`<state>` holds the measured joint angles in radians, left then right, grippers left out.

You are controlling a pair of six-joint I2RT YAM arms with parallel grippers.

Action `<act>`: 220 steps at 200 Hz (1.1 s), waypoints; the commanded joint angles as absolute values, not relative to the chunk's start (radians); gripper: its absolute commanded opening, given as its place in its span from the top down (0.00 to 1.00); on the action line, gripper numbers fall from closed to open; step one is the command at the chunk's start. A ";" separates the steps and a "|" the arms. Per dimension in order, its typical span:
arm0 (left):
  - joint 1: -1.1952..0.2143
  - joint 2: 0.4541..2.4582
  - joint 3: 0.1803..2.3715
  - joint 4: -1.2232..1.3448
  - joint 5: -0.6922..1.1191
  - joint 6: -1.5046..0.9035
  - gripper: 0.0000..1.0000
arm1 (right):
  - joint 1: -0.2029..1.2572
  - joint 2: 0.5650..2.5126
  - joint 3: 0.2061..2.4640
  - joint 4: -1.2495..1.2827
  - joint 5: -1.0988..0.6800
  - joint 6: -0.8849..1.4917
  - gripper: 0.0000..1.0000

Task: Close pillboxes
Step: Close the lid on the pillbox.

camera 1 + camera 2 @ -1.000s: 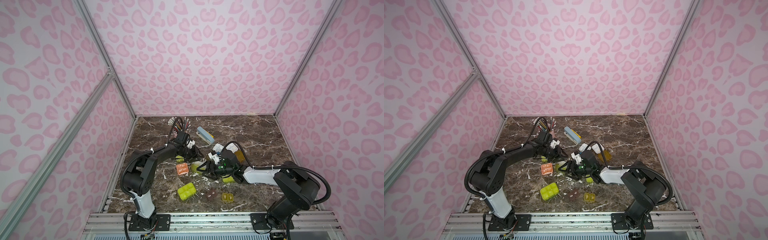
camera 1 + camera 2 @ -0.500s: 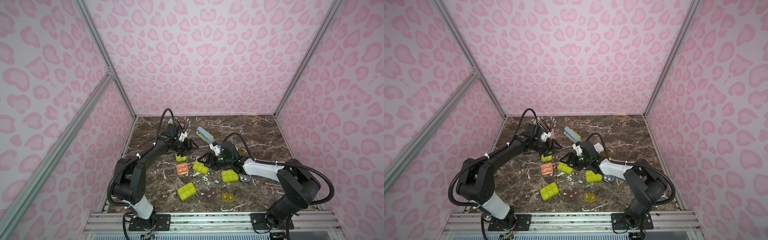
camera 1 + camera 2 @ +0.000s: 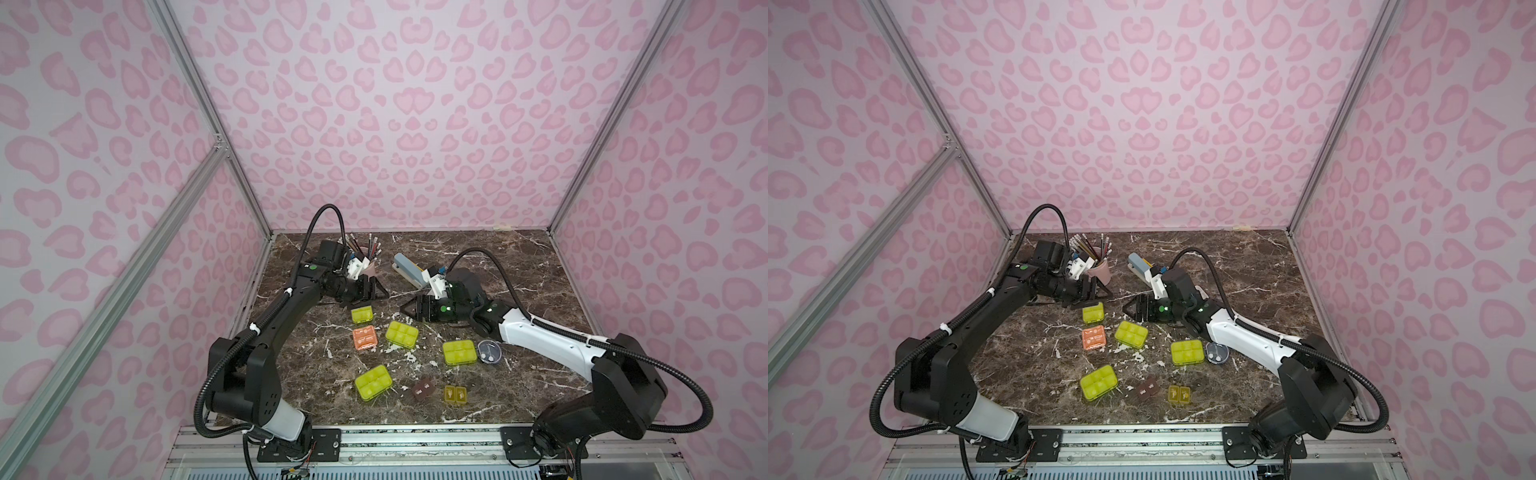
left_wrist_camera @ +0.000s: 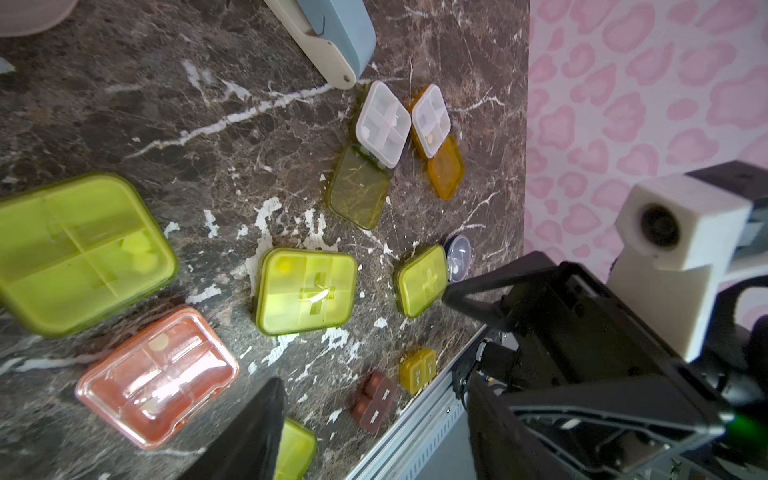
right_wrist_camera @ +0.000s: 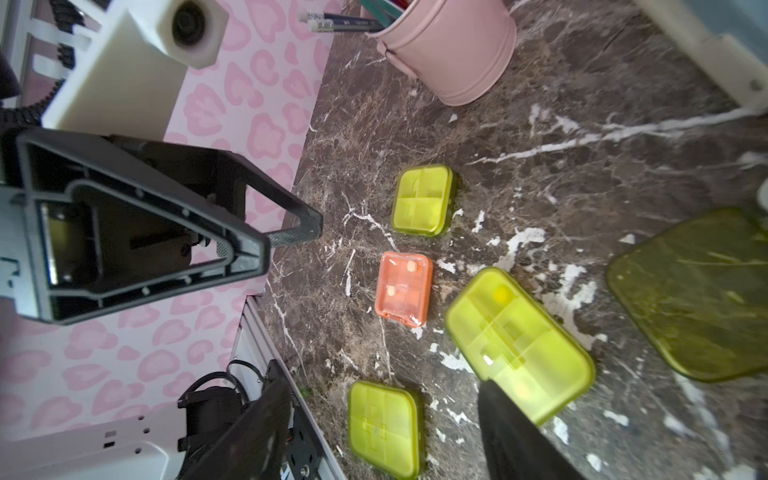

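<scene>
A lime-lidded pillbox [image 4: 383, 124] and an amber-lidded pillbox [image 4: 431, 115] are lying open side by side just beside the stapler [image 4: 328, 37], lids swung out onto the marble table [image 4: 208, 124]. The lime boxes [image 4: 306, 291] and a salmon box [image 4: 158, 376] are sitting shut.

The worktop [image 3: 515, 257] lay bare at its far right corner. Pillboxes [image 3: 401, 335] crowded the middle. The cup [image 3: 1099, 272] blocked the far left corner, and the stapler [image 3: 405, 266] the far edge's middle. The left arm [image 3: 286, 311] and right arm [image 3: 540, 343] slanted in from the near corners.
</scene>
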<state>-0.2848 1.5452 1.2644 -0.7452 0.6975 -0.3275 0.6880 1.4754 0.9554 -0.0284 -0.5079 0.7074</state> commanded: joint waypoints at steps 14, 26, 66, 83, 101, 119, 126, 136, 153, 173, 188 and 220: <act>-0.358 1.526 1.309 -0.901 0.641 -0.122 0.26 | 0.679 1.428 0.899 -0.112 -0.428 0.609 0.27; -0.365 1.533 1.306 -0.910 0.617 -0.116 0.25 | 0.670 1.417 0.870 -0.107 -0.442 0.617 0.27; -0.365 1.610 1.276 -0.874 0.610 -0.134 0.20 | 0.649 1.392 0.755 0.002 -0.505 0.704 0.26; -0.367 1.655 1.279 -0.847 0.640 -0.143 0.20 | 0.647 1.406 0.709 0.070 -0.546 0.753 0.26; -0.368 1.696 1.294 -0.844 0.637 -0.139 0.20 | 0.647 1.437 0.666 0.138 -0.592 0.802 0.26; -0.368 1.724 1.299 -0.841 0.634 -0.134 0.20 | 0.648 1.464 0.647 0.163 -0.602 0.820 0.26; -0.368 1.734 1.299 -0.837 0.635 -0.134 0.20 | 0.648 1.474 0.644 0.169 -0.601 0.821 0.26; -0.370 1.748 1.295 -0.825 0.643 -0.133 0.21 | 0.649 1.491 0.644 0.177 -0.605 0.821 0.26; -0.372 1.771 1.285 -0.799 0.658 -0.137 0.21 | 0.647 1.528 0.650 0.194 -0.615 0.825 0.26; -0.376 1.796 1.281 -0.774 0.674 -0.140 0.21 | 0.648 1.574 0.656 0.234 -0.636 0.843 0.26; -0.376 1.814 1.281 -0.762 0.679 -0.140 0.22 | 0.647 1.603 0.657 0.268 -0.649 0.860 0.27; -0.376 1.859 1.282 -0.744 0.684 -0.147 0.24 | 0.647 1.652 0.673 0.291 -0.653 0.873 0.28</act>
